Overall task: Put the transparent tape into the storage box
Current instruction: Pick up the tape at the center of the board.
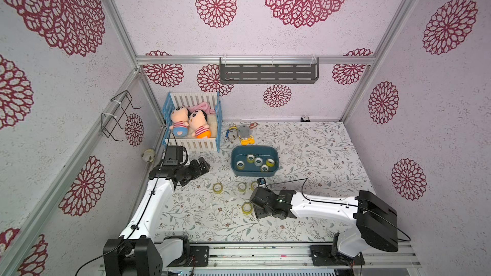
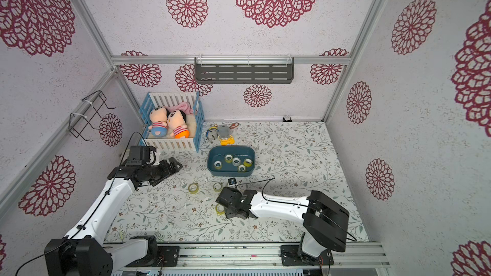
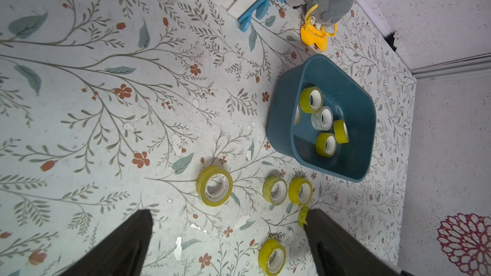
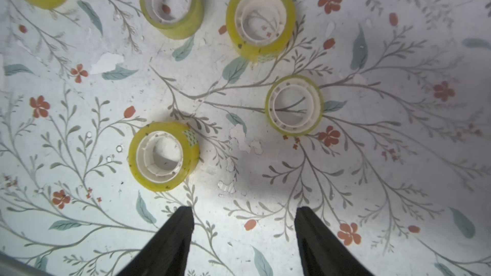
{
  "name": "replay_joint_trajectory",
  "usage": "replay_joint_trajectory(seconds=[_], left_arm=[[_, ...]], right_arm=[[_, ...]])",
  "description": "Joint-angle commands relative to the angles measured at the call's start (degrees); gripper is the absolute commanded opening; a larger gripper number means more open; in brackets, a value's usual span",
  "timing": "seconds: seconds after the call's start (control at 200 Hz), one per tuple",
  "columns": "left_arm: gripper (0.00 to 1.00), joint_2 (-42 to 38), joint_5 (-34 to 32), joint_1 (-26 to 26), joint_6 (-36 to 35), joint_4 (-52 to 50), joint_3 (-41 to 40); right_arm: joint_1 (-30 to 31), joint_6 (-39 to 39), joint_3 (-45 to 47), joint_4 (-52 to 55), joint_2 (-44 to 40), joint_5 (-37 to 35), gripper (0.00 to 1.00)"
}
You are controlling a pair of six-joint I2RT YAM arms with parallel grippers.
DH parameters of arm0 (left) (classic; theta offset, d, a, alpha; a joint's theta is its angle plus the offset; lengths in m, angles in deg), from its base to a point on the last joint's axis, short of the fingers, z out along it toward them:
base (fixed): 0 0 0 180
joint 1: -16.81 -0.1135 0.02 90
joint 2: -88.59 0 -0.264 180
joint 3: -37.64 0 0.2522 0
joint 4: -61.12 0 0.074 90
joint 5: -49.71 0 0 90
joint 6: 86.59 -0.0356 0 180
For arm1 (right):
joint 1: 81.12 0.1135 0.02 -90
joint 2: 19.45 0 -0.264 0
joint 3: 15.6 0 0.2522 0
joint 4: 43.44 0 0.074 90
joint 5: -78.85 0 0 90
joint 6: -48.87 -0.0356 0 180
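R gripper (image 4: pixel 243 209) & L gripper (image 3: pixel 228 211) spread, unloaded; tape rolls (image 4: pixel 159 185) lie before storage box (image 1: pixel 253 173), plush toy (image 1: pixel 244 130) behind.

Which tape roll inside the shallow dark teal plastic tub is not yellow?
The pale, clear tape roll in the middle of the dark teal storage box; the other rolls around it are yellow-tinted.

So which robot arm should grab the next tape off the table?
Probably the right: the right gripper hangs open and empty over the loose tape rolls. The left gripper, open too, sits off to the side by the crib.
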State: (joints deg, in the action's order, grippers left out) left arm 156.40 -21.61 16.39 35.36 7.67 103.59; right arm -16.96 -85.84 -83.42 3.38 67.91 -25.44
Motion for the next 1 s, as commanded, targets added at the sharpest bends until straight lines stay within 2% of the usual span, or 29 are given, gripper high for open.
replay_joint_trajectory(seconds=[0.0, 0.15, 0.315, 0.505, 0.571, 0.776, 0.996], left_arm=[[0.97, -1.6, 3.3, 1.0, 0.4, 2.5, -0.6], [0.97, -2.4, 3.9, 4.9, 0.9, 4.5, -1.6], [0.97, -1.4, 1.6, 10.1, 0.0, 3.1, -1.0], [0.97, -1.5, -2.0, 11.4, -0.6, 1.3, -0.1], [0.97, -2.0, -3.0, 11.4, -0.6, 1.2, -0.1], [0.97, -2.2, -3.7, 11.4, -0.8, 1.2, -0.2], [0.97, -2.2, -4.1, 11.4, -0.9, 0.9, 0.0]], right_arm=[[-0.6, 2.1, 0.0, -5.0, -6.2, -1.0, 0.67], [-2.4, 2.5, 0.7, -4.7, -10.9, -0.9, 0.68], [-4.0, 3.7, 1.9, -5.5, -11.9, 2.9, 0.69], [-4.7, 3.9, 2.3, -4.4, -7.3, 1.8, 0.68], [-5.8, 6.5, 1.4, -4.9, -5.3, 3.7, 0.68], [-8.8, 13.3, -4.2, -3.4, 2.1, 2.6, 0.65], [-9.8, 16.0, -6.9, -3.8, 7.8, 4.3, 0.57]])
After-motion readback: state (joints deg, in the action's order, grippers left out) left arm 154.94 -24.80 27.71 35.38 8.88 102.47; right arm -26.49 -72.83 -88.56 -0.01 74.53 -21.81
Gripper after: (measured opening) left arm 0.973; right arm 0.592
